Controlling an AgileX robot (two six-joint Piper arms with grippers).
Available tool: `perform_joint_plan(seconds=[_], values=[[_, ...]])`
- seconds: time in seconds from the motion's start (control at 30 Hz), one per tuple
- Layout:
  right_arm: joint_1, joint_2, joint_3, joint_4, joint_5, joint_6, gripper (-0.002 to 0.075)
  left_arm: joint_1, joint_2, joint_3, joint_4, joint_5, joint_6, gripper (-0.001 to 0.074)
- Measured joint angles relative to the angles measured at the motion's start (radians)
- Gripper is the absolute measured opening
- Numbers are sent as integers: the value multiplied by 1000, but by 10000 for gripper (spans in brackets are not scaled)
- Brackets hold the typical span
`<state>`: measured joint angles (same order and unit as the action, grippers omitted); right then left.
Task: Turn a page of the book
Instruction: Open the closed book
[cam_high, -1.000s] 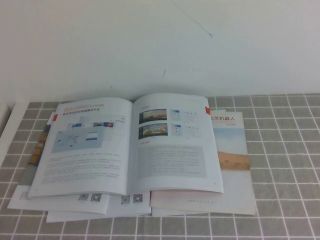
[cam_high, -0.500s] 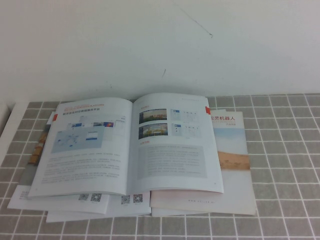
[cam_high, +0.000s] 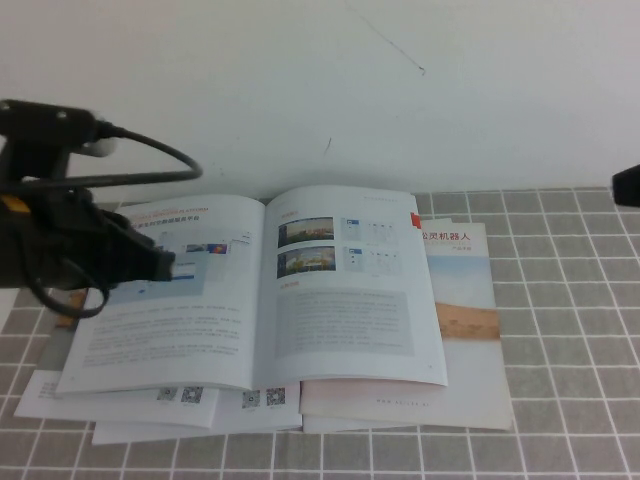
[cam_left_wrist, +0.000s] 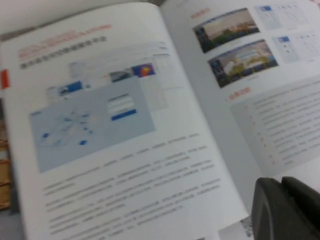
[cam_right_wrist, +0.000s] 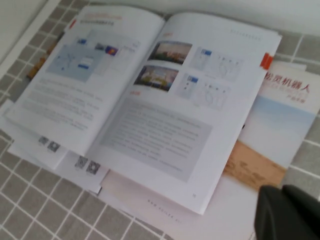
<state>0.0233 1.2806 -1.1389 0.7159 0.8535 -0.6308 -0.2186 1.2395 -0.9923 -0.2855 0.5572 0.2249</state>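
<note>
Grey-tiled tabletop (cam_high: 560, 300) meets a white wall behind. On it lies the thin glossy white booklet (cam_high: 260, 290), open flat atop a beige-covered booklet (cam_high: 465, 300) and white QR-coded booklets (cam_high: 190, 400). My left claw (cam_high: 165, 266) hangs over the booklet's left-hand leaf, near its top; its fingers are together. The page with two stacked landscape photos (cam_high: 345, 285) lies flat just beyond it, across the spine. My right claw (cam_high: 625, 185) barely shows at the tabletop's far right, well apart from the booklet, its fingers together.

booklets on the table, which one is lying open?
The top book, showing white pages with photos; the beige booklet beneath stays closed. Left tool hovers over it; right tool at the edge.
</note>
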Motion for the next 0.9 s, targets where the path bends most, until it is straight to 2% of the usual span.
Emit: perform_joint_plan(seconds=[0.2,0.33,0.43,0.5,0.57,0.63,0.73,0.9], values=[[93,146,2,51,-38,-136,-3,71,232,-113,-353,117,283,-4],[202,211,9,69,-106,-163,9,114,346,-191,-431,169,361,-4],[245,292,9,75,-135,-158,78,123,411,-223,-440,183,413,-4],[249,353,9,79,-153,-148,149,123,445,-225,-441,188,431,-4],[249,428,9,100,-164,-141,260,123,475,-225,-442,188,436,-4],[249,479,9,114,-177,-141,327,123,508,-226,-442,190,438,-4],[249,560,9,183,-206,-195,367,123,562,-231,-435,185,442,-4],[249,630,9,355,-247,-347,379,123,633,-233,-410,142,442,-4]])
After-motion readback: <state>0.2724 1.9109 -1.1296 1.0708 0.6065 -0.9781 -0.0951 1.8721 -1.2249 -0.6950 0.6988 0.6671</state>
